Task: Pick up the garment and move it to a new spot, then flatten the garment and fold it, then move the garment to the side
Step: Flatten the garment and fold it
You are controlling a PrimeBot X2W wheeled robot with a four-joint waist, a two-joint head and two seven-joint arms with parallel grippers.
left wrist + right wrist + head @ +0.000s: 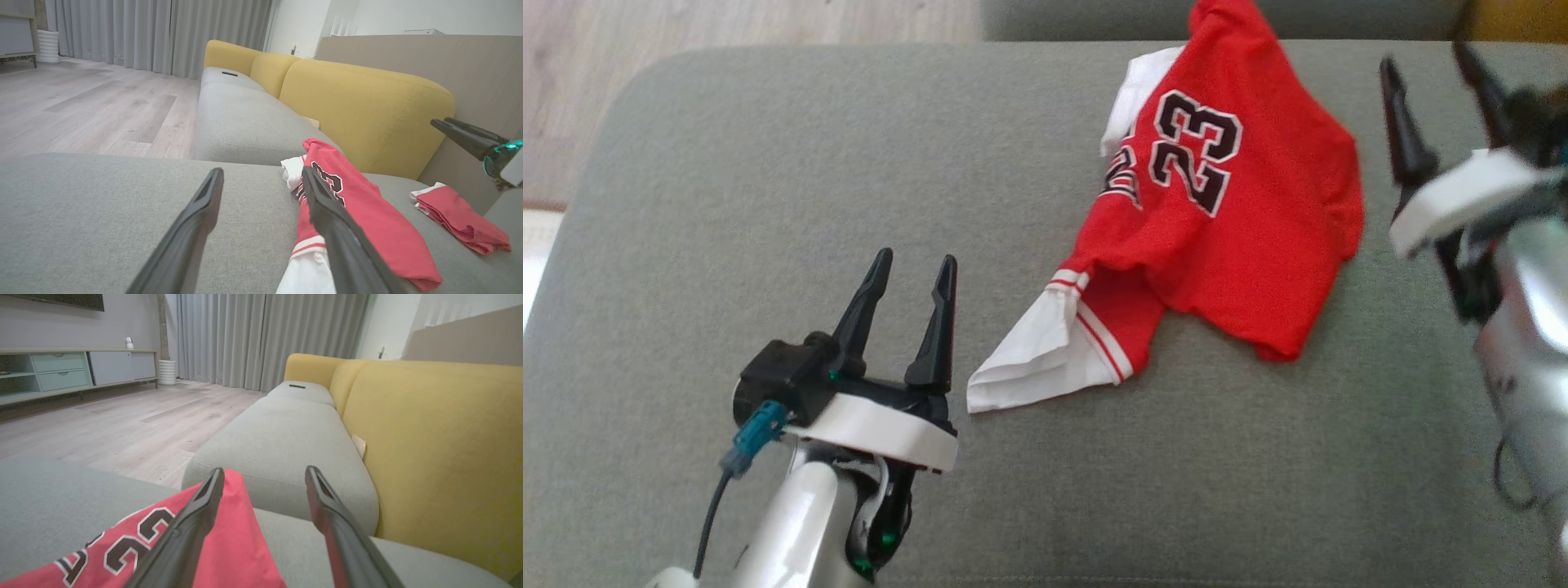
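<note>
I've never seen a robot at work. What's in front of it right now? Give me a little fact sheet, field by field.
surface: grey sofa seat, yellow backrest
garment: red jersey, number 23, rumpled, lying loose
left end effector: open, empty, beside the jersey's white part
right end effector: open, empty, at the jersey's other side
also there: second red garment by the backrest

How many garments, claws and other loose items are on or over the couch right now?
Garments: 2, the red number 23 jersey and a second red garment.
Claws: 2, left claw and right claw, both open and holding nothing.
Small dark object: 1, on the far seat cushion.
Total: 5.
</note>
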